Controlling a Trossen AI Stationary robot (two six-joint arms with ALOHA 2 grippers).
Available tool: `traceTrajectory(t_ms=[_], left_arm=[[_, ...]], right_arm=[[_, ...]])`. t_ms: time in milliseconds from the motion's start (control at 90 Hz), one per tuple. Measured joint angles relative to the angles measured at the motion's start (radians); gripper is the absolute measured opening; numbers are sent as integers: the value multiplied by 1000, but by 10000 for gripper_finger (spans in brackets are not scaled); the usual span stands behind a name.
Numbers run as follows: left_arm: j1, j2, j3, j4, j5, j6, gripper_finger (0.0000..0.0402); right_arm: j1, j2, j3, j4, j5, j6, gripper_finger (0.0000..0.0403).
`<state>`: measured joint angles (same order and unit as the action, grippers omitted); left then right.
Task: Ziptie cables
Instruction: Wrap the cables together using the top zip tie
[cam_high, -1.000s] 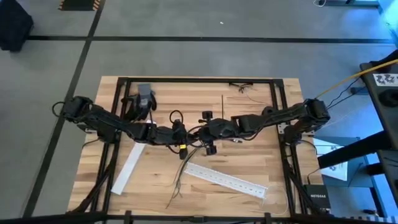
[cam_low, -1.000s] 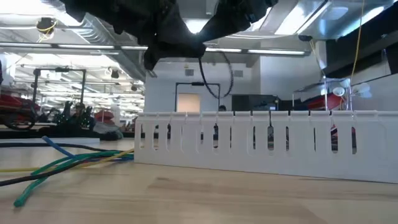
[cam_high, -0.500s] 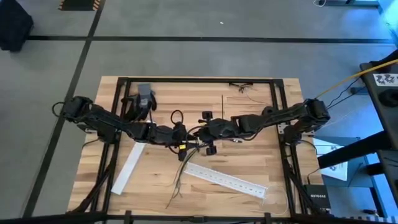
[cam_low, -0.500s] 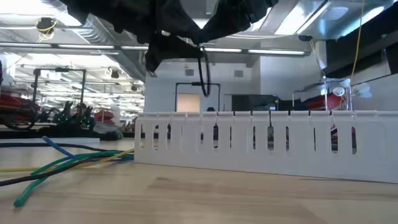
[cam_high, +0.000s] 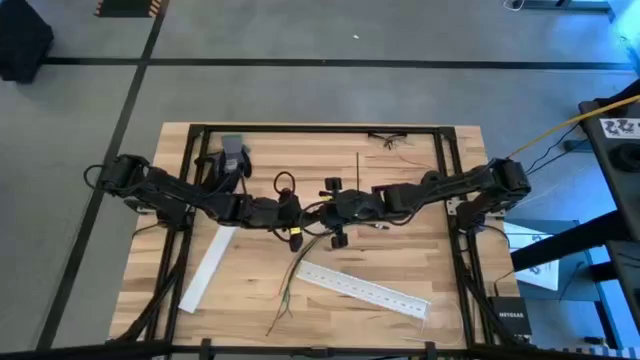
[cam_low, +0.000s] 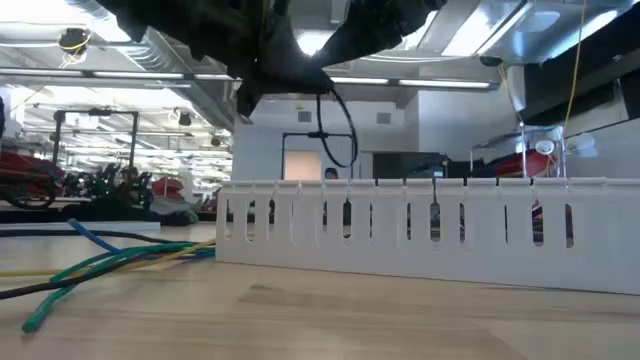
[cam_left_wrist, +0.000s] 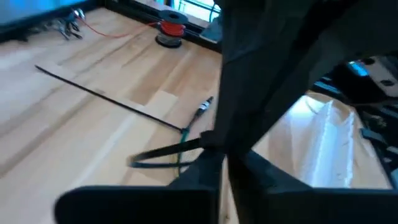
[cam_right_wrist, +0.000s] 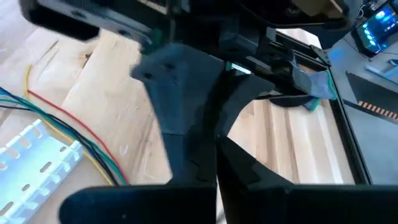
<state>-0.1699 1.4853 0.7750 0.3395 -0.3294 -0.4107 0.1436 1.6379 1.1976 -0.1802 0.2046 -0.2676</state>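
Grey floor with dark tape lines surrounds the wooden worktop (cam_high: 400, 260) in the high view, and a black frame runs along its edges. Both arms reach in from the sides and meet near the middle: the left claw (cam_high: 291, 220) and the right claw (cam_high: 328, 212) sit close together over the upper end of the cables (cam_high: 290, 272), whose loose wires trail down toward the near edge. How wide either claw stands cannot be told from above. A white perforated strip (cam_high: 365, 290) lies slanted just right of the cables, a second white strip (cam_high: 205, 270) lies slanted at the left, and a thin black strip (cam_high: 357, 170) lies straight near the far edge; the right half of the worktop has bare wood. In the low view the perforated strip (cam_low: 420, 230) stands across the middle like a fence, green, blue and yellow wire ends (cam_low: 110, 262) rest on the wood at the left, and a dark loop (cam_low: 335, 125) hangs from the arms above. The left wrist view shows a black strip (cam_left_wrist: 112, 96) lying flat and a red spool (cam_left_wrist: 170, 32) beyond it. In the right wrist view, red, yellow and green wires (cam_right_wrist: 74, 134) run beside the strip (cam_right_wrist: 37, 162); the fingers look closed together.
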Motion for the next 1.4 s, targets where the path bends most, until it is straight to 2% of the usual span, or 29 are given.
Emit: traceTrajectory(t_ms=[478, 678, 978, 1400], left_arm=[[0, -1, 2, -191, -32, -40, 0], [0, 21, 2, -246, -32, -66, 0], [0, 117, 1, -253, -32, -105, 0], [-1, 116, 1, -293, -30, -107, 0]], right_arm=[[0, 1, -2, -4, 56, -10, 0], [0, -35, -2, -8, 69, -11, 0], [0, -102, -1, -47, 99, -7, 0], [0, -163, 0, -79, 126, -25, 0]])
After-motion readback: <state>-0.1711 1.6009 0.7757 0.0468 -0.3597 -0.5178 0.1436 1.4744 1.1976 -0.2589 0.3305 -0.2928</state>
